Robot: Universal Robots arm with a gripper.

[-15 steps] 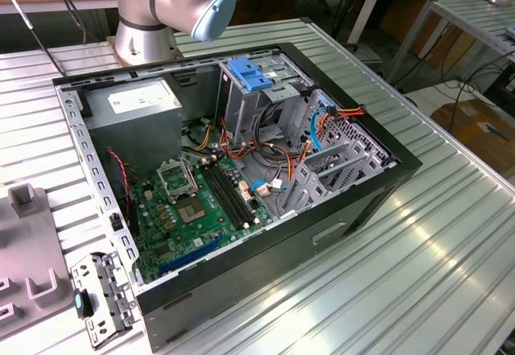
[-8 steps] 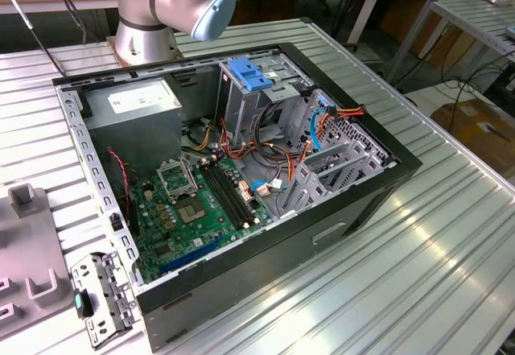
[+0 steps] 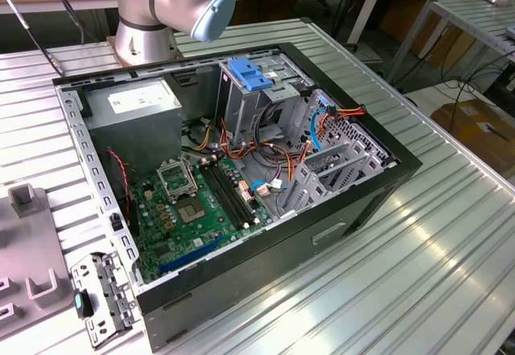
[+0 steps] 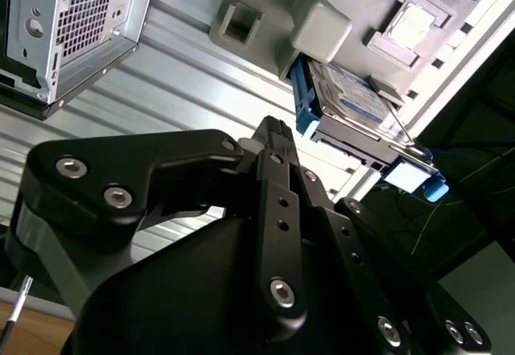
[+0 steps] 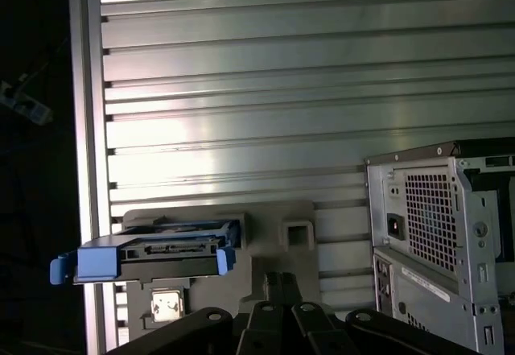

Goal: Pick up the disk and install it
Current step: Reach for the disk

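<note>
The disk [image 5: 153, 252] stands on edge in a grey holder [image 5: 273, 214] on the surface [image 5: 282, 89], probably to leave it exposed for gripping. The claw [image 5: 282, 281], clenched on nothing, hovers near it.

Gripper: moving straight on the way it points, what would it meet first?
The black gripper would likely meet the flat grey fixture plate, just beside the blue-railed silver-grey metal disk; depth is unclear.

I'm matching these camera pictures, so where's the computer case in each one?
Exterior view: computer case, open, on the ribbed table.
Second wrist view: its vented rear corner, across the table from the disk.
First wrist view: its vented rear, beside the grey fixture holding the disk.
Shared landmark: the ribbed table.
</note>
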